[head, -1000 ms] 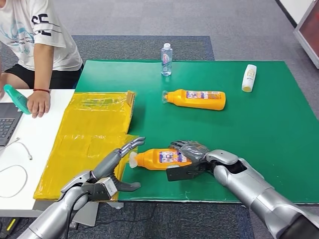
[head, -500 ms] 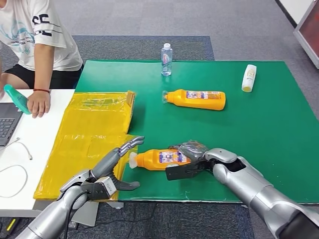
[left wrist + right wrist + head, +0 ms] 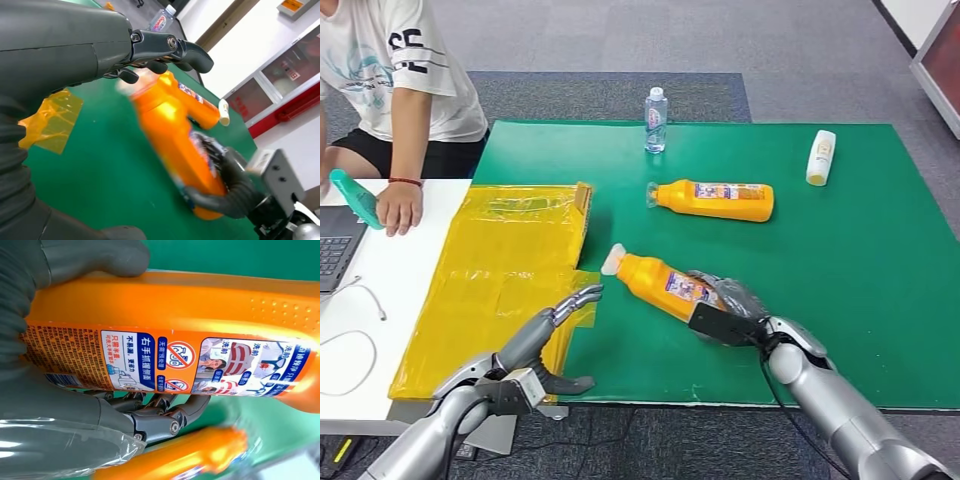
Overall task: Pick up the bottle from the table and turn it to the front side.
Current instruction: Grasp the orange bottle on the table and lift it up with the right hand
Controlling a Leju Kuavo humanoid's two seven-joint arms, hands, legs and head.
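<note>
Nearest, the left robot hand (image 3: 546, 350) hovers at the counter's front edge over the yellow plastic sheet (image 3: 501, 270), fingers spread wide and holding nothing. Just to its right, the right robot hand (image 3: 724, 312) grips the base end of the orange bottle (image 3: 660, 283), which is lifted off the green mat (image 3: 848, 260) and tilted, its white cap (image 3: 613, 259) pointing away toward the sheet. In the right wrist view the thumb lies over one side of the orange bottle (image 3: 181, 315) and the dark fingers (image 3: 166, 412) wrap under it; the label facing that camera carries dense small print, a blue band of Chinese characters, two red prohibition signs and small pictures with blue captions, too fine to read surely. Farther back a second orange bottle (image 3: 712, 200) lies on its side on the mat, label up. Beyond it a clear water bottle (image 3: 655, 120) stands upright near the far edge, and a small white bottle (image 3: 820, 157) lies well to the right. At the far left a person (image 3: 403, 80) sits, a hand (image 3: 395, 208) resting on the white counter (image 3: 365, 300) beside a teal object (image 3: 354, 198)
</note>
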